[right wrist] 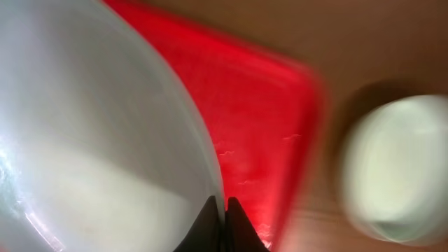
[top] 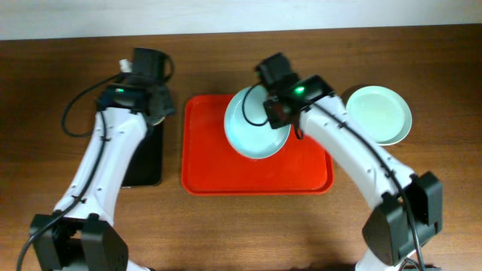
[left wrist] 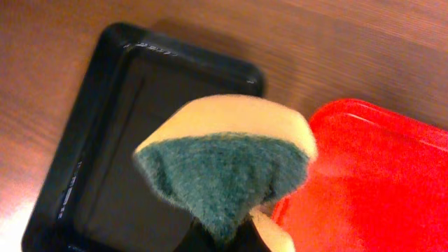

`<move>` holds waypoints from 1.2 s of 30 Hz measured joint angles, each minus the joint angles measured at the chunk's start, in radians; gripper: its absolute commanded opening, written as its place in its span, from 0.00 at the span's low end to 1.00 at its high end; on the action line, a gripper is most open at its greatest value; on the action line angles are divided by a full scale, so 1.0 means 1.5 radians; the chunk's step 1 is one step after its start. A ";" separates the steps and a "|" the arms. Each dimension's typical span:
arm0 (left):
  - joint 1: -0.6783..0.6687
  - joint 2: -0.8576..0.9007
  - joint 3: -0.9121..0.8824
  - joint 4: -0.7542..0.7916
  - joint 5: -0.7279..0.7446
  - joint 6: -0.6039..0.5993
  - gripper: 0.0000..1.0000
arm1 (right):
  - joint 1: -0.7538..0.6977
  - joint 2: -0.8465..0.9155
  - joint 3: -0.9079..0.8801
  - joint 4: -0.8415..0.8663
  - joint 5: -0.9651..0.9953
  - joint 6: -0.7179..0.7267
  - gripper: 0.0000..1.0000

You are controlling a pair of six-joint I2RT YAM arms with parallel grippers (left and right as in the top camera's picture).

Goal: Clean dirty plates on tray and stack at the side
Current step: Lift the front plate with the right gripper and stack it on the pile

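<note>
My right gripper [top: 265, 114] is shut on the rim of a pale blue plate [top: 252, 124] and holds it tilted above the red tray [top: 256, 177]. In the right wrist view the plate [right wrist: 91, 126] fills the left, pinched between my fingers [right wrist: 225, 210], with the red tray [right wrist: 259, 119] beneath. A mint green plate [top: 380, 113] lies on the table right of the tray; it also shows blurred in the right wrist view [right wrist: 395, 168]. My left gripper [top: 154, 113] is shut on a yellow sponge with a green scouring face [left wrist: 231, 161], over the black tray [left wrist: 105, 154].
The narrow black tray [top: 147, 162] lies left of the red tray on the wooden table [top: 75, 68]. The red tray's left rim [left wrist: 378, 175] shows in the left wrist view. The white plate is not in view.
</note>
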 measured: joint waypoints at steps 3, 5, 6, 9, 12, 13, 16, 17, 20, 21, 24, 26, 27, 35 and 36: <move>0.051 0.000 0.000 -0.002 0.031 0.000 0.00 | 0.095 -0.004 0.043 -0.008 0.214 -0.061 0.04; 0.087 0.000 0.000 -0.003 0.043 0.000 0.00 | 0.146 -0.004 0.047 -0.007 0.323 -0.113 0.04; 0.101 0.000 0.000 -0.005 0.048 0.000 0.00 | 0.169 -0.004 0.047 -0.007 0.374 -0.140 0.04; 0.131 0.000 0.000 -0.005 0.068 -0.002 0.00 | 0.223 -0.004 0.047 0.003 0.507 -0.230 0.04; 0.144 0.000 0.000 -0.005 0.085 -0.002 0.00 | 0.254 -0.004 0.047 0.020 0.618 -0.320 0.04; 0.144 0.000 0.000 -0.005 0.088 -0.002 0.00 | 0.259 -0.004 0.047 0.027 0.647 -0.347 0.04; 0.143 0.000 0.000 -0.005 0.097 -0.002 0.00 | 0.269 -0.004 0.047 0.042 0.702 -0.410 0.04; 0.143 0.000 0.000 -0.005 0.098 -0.002 0.00 | 0.269 -0.004 0.047 0.053 0.700 -0.406 0.04; 0.143 0.000 0.000 -0.005 0.100 -0.002 0.00 | 0.248 -0.006 0.048 0.031 0.520 -0.330 0.04; 0.143 0.000 0.000 -0.007 0.100 -0.002 0.00 | 0.226 -0.005 0.048 0.028 0.418 -0.312 0.04; 0.143 0.000 -0.001 -0.010 0.102 -0.002 0.00 | 0.089 0.006 0.035 0.052 0.113 -0.239 0.04; 0.143 0.000 -0.002 -0.010 0.102 -0.002 0.00 | -0.003 0.021 0.025 0.057 -0.008 -0.174 0.04; 0.143 0.000 -0.002 -0.010 0.102 -0.002 0.00 | -0.049 0.032 0.023 0.056 -0.060 -0.141 0.04; 0.143 0.000 -0.002 -0.009 0.102 -0.002 0.00 | -0.452 0.097 0.016 0.044 -0.415 -0.014 0.04; 0.143 0.000 -0.002 -0.009 0.102 -0.002 0.00 | -0.491 0.099 0.012 0.045 -0.436 -0.012 0.04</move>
